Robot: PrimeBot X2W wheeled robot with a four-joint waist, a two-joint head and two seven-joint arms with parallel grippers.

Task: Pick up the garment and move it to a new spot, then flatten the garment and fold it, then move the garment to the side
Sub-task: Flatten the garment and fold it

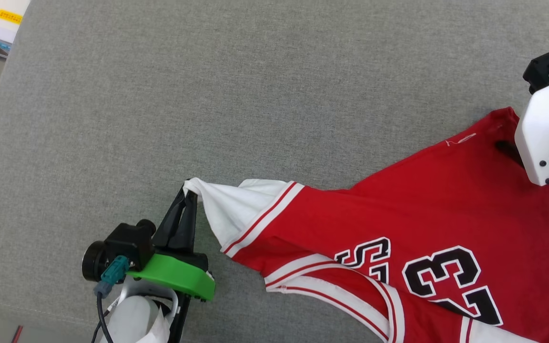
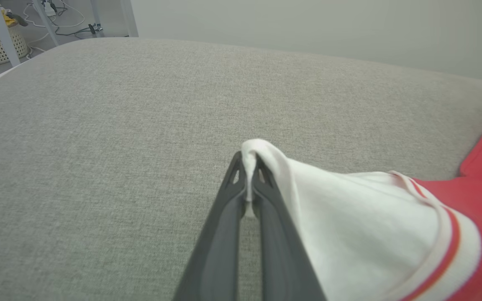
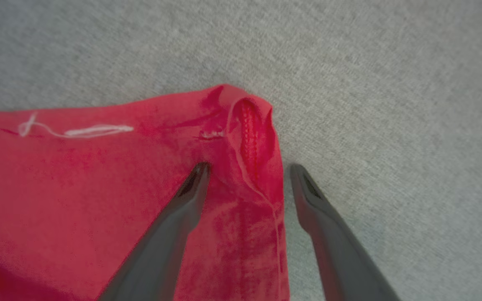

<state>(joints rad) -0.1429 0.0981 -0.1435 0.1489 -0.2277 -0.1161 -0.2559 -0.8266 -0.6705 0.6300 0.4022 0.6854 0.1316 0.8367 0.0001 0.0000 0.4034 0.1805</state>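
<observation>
Red garment [image 1: 427, 200] on grey fabric [image 1: 208, 95]; we see left gripper [image 2: 247, 164] pinching its white sleeve [image 1: 227, 205] taut, right gripper [image 3: 247, 169] open astride the hem corner [image 3: 245, 108], likely for flattening.

The garment [image 1: 422, 205] bears a black "23" and, seemingly, a letter "S".

Grey surface [image 1: 208, 95] bare ahead, left; garment [image 1: 422, 205] sprawls across right.
</observation>
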